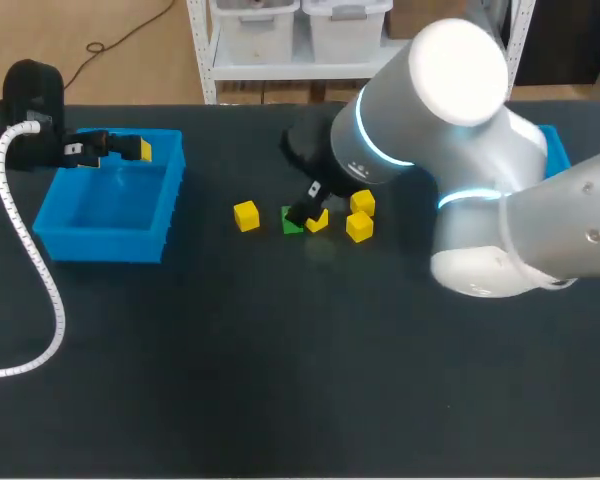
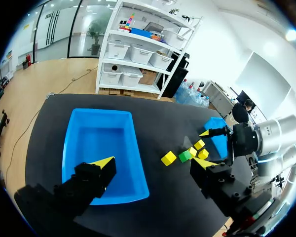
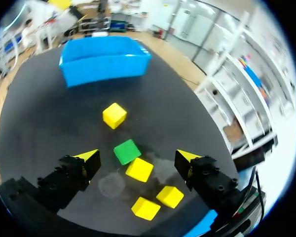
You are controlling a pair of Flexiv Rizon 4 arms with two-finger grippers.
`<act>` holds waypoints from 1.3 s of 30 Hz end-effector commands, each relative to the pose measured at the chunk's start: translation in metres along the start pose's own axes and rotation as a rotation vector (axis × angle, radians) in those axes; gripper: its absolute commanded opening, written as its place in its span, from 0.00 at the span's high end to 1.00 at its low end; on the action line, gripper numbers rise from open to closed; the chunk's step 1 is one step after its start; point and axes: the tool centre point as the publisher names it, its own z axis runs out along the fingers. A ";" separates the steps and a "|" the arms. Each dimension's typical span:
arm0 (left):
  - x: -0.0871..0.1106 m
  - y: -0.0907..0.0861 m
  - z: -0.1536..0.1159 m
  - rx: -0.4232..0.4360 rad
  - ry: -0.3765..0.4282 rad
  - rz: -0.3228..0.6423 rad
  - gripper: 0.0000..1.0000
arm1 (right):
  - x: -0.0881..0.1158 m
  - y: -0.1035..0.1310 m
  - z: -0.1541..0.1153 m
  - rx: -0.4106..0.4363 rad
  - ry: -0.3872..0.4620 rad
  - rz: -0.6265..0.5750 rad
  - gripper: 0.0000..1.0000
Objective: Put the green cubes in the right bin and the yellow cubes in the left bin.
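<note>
Closest to the head camera, the right arm's bulky white elbow (image 1: 460,60) hides much of the right side of the worktop (image 1: 280,380). At far left, the left end effector (image 1: 130,149) hangs over the left bin (image 1: 100,245), fingers spread wide and holding nothing, well apart from the cubes. Next comes a lone yellow cube (image 1: 246,215), standing clear of the cluster. Then the green cube (image 3: 127,151), on which the coming move turns: it lies just ahead of the right end effector (image 3: 136,156), between its widely opened, empty fingers and a little nearer one tip, so the right arm is by far the nearer. A cube has no long axis, but its faces look turned askew to the line between the tips. In the way is a second yellow cube (image 3: 139,169), just beside the green one, perhaps touching, and also inside the span, so closing may catch both. Beyond lie a third yellow cube (image 3: 170,196) and a fourth yellow cube (image 3: 145,208). Furthest right, the right bin (image 1: 555,145) shows only as a blue sliver behind the arm.
</note>
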 end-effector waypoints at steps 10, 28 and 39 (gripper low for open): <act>0.000 0.001 0.000 0.002 -0.001 0.000 0.00 | 0.000 -0.001 0.039 -0.315 0.124 -0.361 0.00; 0.000 0.001 0.000 0.002 -0.001 0.000 0.00 | 0.004 0.004 0.059 -0.320 0.157 -0.311 0.95; 0.000 0.001 0.000 0.002 -0.001 0.000 0.00 | 0.010 0.003 0.036 -0.279 0.084 -0.236 1.00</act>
